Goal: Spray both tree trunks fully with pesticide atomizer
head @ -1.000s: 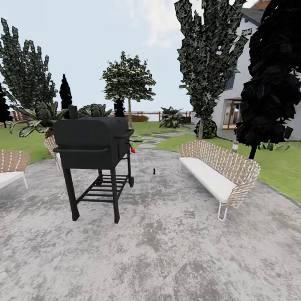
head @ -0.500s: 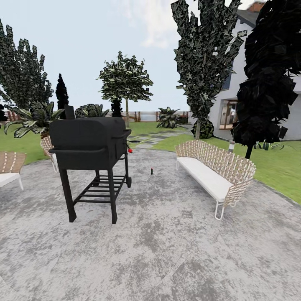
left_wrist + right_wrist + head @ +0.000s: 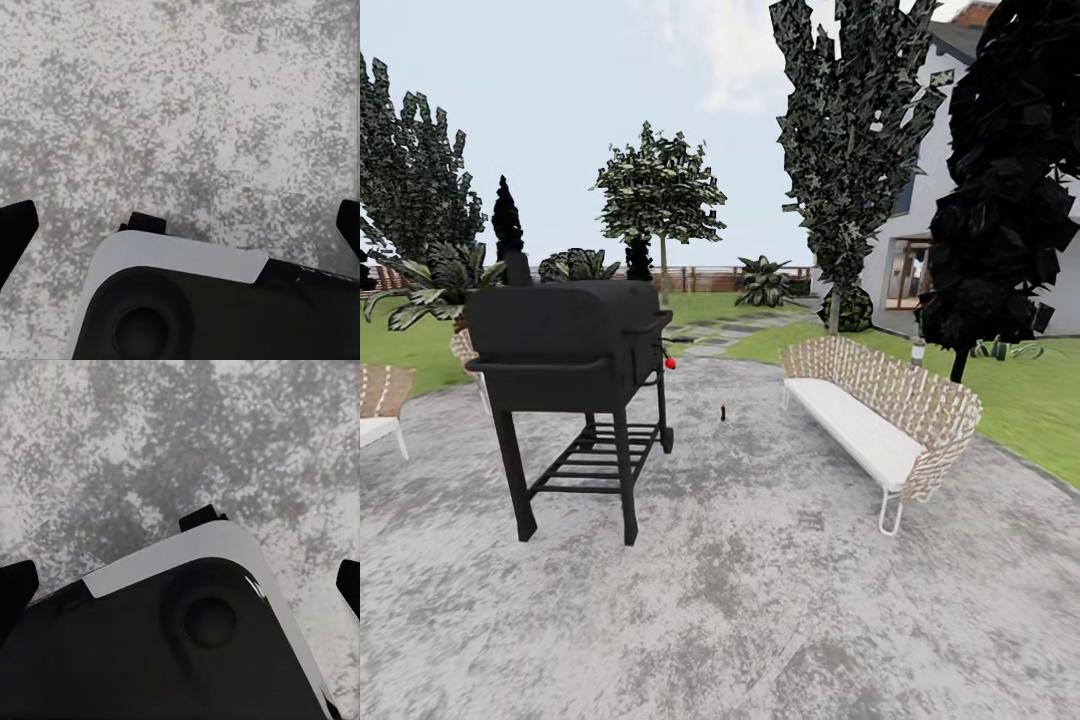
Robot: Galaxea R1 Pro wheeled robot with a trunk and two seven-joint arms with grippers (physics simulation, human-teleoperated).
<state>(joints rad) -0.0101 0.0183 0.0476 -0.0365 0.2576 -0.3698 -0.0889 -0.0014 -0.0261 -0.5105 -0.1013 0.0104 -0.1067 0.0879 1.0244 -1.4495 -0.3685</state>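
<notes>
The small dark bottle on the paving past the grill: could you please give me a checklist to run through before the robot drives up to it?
1. Small dark bottle upright on the paving: ok.
2. It is the atomizer: cannot tell, too small.
3. Open lane between grill and sofa: ok.
4. Left gripper open, nothing held: ok.
5. Right gripper open, nothing held: ok.
6. A tree trunk in sight: ok.

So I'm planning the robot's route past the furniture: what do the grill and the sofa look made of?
The grill looks like matte black painted metal: dark boxy body, thin straight legs, slatted lower shelf. The sofa seems woven tan wicker or rope, given its lattice back, on thin white, probably metal, legs, with a white cushion, likely fabric.
</notes>
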